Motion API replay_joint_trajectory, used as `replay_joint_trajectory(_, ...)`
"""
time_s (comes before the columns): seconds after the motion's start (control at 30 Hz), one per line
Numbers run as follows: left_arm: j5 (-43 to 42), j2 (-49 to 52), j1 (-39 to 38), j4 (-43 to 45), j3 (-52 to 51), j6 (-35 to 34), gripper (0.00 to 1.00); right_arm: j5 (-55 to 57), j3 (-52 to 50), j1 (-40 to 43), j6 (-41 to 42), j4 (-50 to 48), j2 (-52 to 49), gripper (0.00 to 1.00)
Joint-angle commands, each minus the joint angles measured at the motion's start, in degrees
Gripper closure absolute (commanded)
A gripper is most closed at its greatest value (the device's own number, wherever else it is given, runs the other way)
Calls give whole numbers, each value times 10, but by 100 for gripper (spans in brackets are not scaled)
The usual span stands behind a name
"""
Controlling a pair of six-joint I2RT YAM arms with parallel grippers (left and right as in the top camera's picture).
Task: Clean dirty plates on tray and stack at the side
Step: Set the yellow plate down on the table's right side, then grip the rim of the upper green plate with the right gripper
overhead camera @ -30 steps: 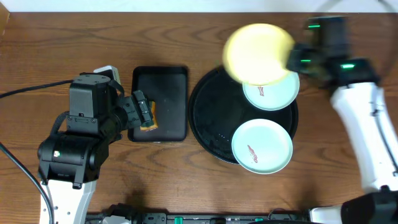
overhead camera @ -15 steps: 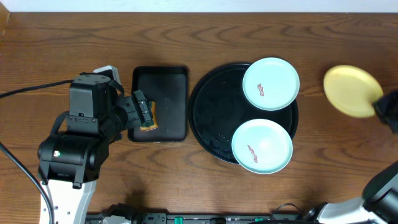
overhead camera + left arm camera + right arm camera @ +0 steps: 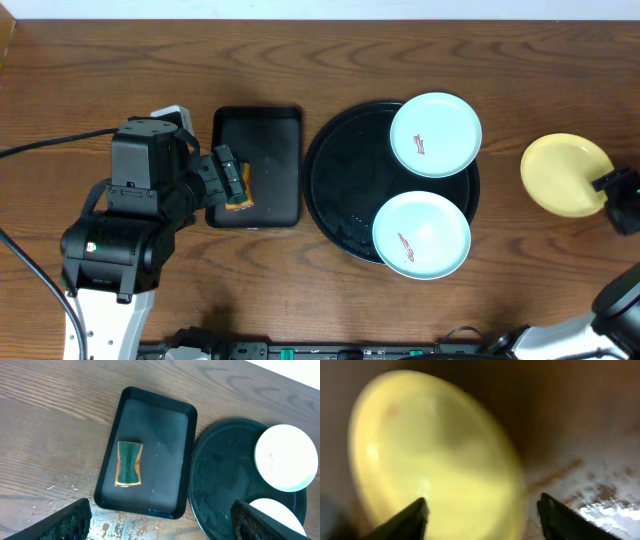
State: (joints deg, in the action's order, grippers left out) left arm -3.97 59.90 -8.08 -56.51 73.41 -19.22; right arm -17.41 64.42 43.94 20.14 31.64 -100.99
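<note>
Pale yellow plate (image 3: 563, 172) off the round tray (image 3: 345, 185), lying on the brown wood-grain table (image 3: 100, 60) well to the tray's right — round, shallow, matte, with a softly raised rim. Right gripper (image 3: 482, 502) at that plate's outer edge, dark fingers (image 3: 405, 522) spread wide with the yellow rim showing between them, clamped on nothing; wrist view too blurred to tell contact or to make out any smear on the yellow surface. Wet sheen on the wood just beside it. Two pale mint-blue plates on the right half of the glossy black tray: far mint plate (image 3: 435, 135) over the far rim, near mint plate (image 3: 421, 235) overhanging the near rim, close together but apart, each smooth and round with a small reddish smear at centre. Rest of the tray bare, beaded with fine droplets in the left wrist view. Just left of it, a smaller rectangular tray (image 3: 265, 140) — black, rounded corners, raised lip — holding a sponge (image 3: 129, 462), green-faced with yellow edges, pinched at the waist, lying near the left wall. Left gripper (image 3: 161, 510) above that tray's left side, black fingers set wide, holding nothing.
</note>
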Motion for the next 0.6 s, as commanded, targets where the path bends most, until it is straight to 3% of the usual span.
replay_joint_trajectory(0.0,1,0,0,0,11,6,10,-130,8,-45,-44,-21,76,41)
replay_joint_trajectory(0.17,1,0,0,0,11,6,10,-160,8,-167,-122,-14,112,46)
replay_joint_trajectory(0.4,1,0,0,0,11,6,10,153,3,-364,-165,-30,68,48)
replay_joint_trajectory(0.53,1,0,0,0,11,6,10,201,3,-431,-246,-90,7,46)
replay_joint_trajectory(0.57,1,0,0,0,11,6,10,262,3,-448,-249,-118,-17,46)
